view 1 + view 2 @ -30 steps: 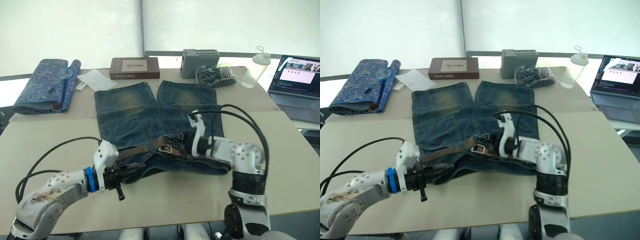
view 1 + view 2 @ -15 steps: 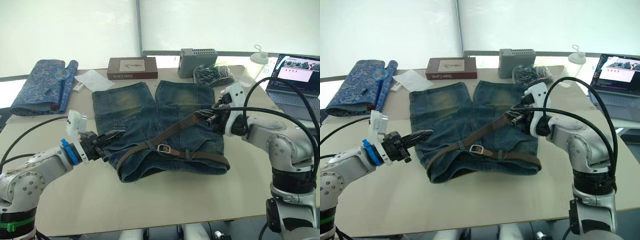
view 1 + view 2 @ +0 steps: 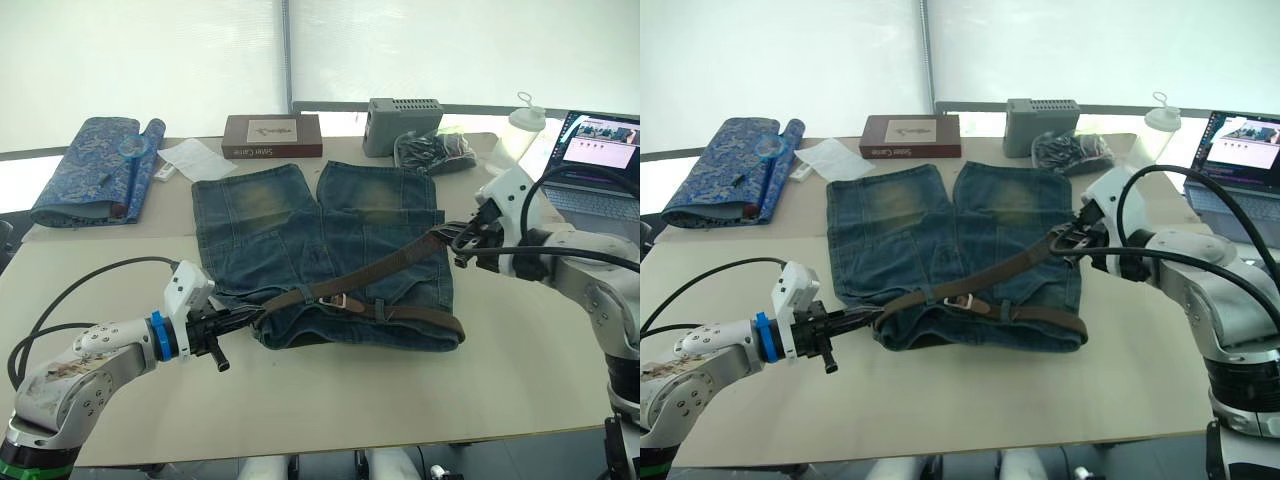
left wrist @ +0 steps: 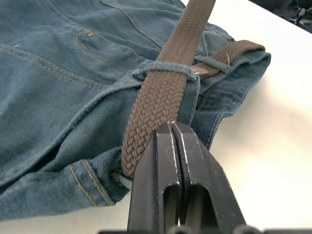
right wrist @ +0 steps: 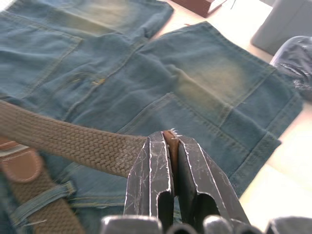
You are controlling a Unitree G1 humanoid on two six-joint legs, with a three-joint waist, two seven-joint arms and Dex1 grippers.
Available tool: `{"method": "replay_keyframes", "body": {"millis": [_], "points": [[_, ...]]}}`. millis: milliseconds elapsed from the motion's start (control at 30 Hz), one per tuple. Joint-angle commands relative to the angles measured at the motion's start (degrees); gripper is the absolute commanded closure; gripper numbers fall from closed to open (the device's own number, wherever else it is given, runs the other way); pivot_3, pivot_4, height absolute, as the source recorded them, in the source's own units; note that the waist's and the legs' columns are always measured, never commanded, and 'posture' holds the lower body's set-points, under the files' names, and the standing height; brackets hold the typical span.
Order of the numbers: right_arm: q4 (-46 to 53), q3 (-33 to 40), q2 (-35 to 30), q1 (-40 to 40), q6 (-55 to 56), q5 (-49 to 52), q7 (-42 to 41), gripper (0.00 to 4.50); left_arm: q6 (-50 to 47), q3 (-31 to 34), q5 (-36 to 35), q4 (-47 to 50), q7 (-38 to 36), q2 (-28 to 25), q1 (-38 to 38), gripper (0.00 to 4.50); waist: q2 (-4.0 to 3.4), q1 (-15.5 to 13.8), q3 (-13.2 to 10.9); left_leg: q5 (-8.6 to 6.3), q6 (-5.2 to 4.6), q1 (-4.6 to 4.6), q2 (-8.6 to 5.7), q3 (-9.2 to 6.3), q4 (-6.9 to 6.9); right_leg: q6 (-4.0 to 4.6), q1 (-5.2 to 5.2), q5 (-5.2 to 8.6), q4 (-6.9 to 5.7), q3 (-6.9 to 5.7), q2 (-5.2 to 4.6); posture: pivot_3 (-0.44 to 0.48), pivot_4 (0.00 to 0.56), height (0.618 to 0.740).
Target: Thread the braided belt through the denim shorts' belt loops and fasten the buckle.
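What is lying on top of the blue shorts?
The braided belt lies across the denim shorts, running through a belt loop, with the buckle near the waistband. The waistband beneath the belt is covered.

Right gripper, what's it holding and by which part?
The right gripper is shut on the dark brown braided belt, pinching its free tail tip above the faded blue denim shorts.
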State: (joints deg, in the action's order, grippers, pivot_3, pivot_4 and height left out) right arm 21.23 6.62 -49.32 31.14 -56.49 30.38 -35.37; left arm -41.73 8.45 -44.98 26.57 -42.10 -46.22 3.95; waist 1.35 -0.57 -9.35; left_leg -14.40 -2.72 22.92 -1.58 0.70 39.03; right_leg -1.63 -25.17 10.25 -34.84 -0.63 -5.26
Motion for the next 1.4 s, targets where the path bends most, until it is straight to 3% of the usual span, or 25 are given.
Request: {"method": "replay_keyframes", "body": {"millis": [33, 167, 200, 333, 433, 667, 967, 1200, 1300, 1400], "points": [[3.6, 6.2, 1.3, 1.5, -3.2, 6.0, -0.6, 4.50, 1.7, -0.4, 1.4, 0.7, -1.3, 0.0, 2.7, 4.41, 0.00, -0.1, 0.0, 0.00, 0.00, 0.00, 0.00, 0.00, 0.00, 0.00, 0.00, 0.00, 0.01, 0.00, 0.00, 0.000, 0.150, 0.740], [3.6, 13.1, 8.9, 3.4, -15.0, 17.8, 4.4, 4.50, 4.1, -3.4, 6.0, 0.8, -0.8, 1.3, 6.7, 4.41, 0.05, -0.1, 0.0, 0.00, 0.00, 0.00, 0.01, 0.00, 0.03, -0.02, 0.05, -0.02, -0.01, 0.02, 0.00, 0.000, 0.150, 0.740], [3.4, 14.8, 12.1, 3.8, -18.5, 20.3, 7.0, 4.50, 5.4, -4.7, 7.8, 0.8, -0.6, 2.0, 8.0, 4.19, 0.06, -0.1, 0.0, 0.00, 0.00, -0.01, 0.01, -0.01, 0.04, -0.01, 0.06, -0.02, -0.02, 0.02, -0.01, 0.000, 0.150, 0.740], [2.1, 20.6, 25.9, 4.4, -28.0, 27.0, 17.9, 4.50, 9.3, -11.2, 14.6, -0.5, 2.2, 7.0, 16.3, 2.71, 0.06, -0.1, 0.0, 0.00, 0.00, 0.02, 0.01, -0.02, 0.02, 0.00, 0.04, -0.03, -0.04, 0.04, -0.02, 0.000, 0.150, 0.740], [1.1, 24.5, 33.7, 6.1, -31.9, 27.7, 24.6, 4.50, 14.7, -18.0, 23.8, -2.7, 2.9, 9.6, 21.5, 1.50, 0.04, -0.1, 0.0, 0.01, 0.00, 0.02, -0.01, -0.04, 0.07, 0.01, 0.06, -0.07, -0.11, 0.04, -0.01, 0.000, 0.150, 0.740], [0.4, 31.6, 42.6, 9.1, -36.0, 30.3, 34.1, 4.50, 26.2, -28.7, 41.6, -11.1, 6.5, 15.0, 27.4, 1.50, 0.01, 0.0, 0.0, -0.02, -0.04, 0.03, -0.10, -0.02, 0.03, -0.05, 0.01, -0.11, -0.13, 0.04, -0.03, 0.000, 0.150, 0.740], [-0.6, 34.4, 45.4, 9.4, -36.0, 37.2, 43.6, 4.50, 35.0, -30.1, 54.3, -15.0, 11.4, 18.4, 28.5, 1.50, 0.01, 0.6, 0.0, -0.01, -0.05, 0.02, -0.07, -0.02, 0.02, -0.06, -0.02, -0.11, -0.17, 0.05, -0.02, 0.000, 0.150, 0.740], [-1.8, 33.5, 45.8, 8.8, -34.7, 43.4, 49.5, 4.50, 42.3, -29.7, 59.4, -16.3, 12.7, 18.6, 26.8, 1.50, 0.01, 0.9, 0.0, -0.01, -0.05, 0.04, -0.07, -0.02, 0.02, -0.06, -0.01, -0.11, -0.16, 0.05, -0.04, 0.000, 0.150, 0.740], [-2.6, 32.1, 45.3, 8.2, -33.0, 46.9, 52.4, 4.50, 43.7, -29.3, 60.2, -16.5, 12.9, 19.2, 26.1, 2.33, 0.01, 1.0, 0.0, -0.01, -0.05, 0.04, -0.07, -0.02, 0.02, -0.06, -0.02, -0.11, -0.16, 0.05, -0.04, 0.000, 0.150, 0.740], [-3.6, 29.8, 44.0, 7.1, -30.4, 51.1, 55.5, 4.50, 44.5, -29.3, 60.7, -16.6, 12.3, 19.4, 25.6, 3.83, 0.01, 1.1, 0.0, -0.01, -0.06, 0.04, -0.06, -0.02, 0.02, -0.06, -0.01, -0.11, -0.16, 0.05, -0.03, 0.000, 0.150, 0.740]]}}
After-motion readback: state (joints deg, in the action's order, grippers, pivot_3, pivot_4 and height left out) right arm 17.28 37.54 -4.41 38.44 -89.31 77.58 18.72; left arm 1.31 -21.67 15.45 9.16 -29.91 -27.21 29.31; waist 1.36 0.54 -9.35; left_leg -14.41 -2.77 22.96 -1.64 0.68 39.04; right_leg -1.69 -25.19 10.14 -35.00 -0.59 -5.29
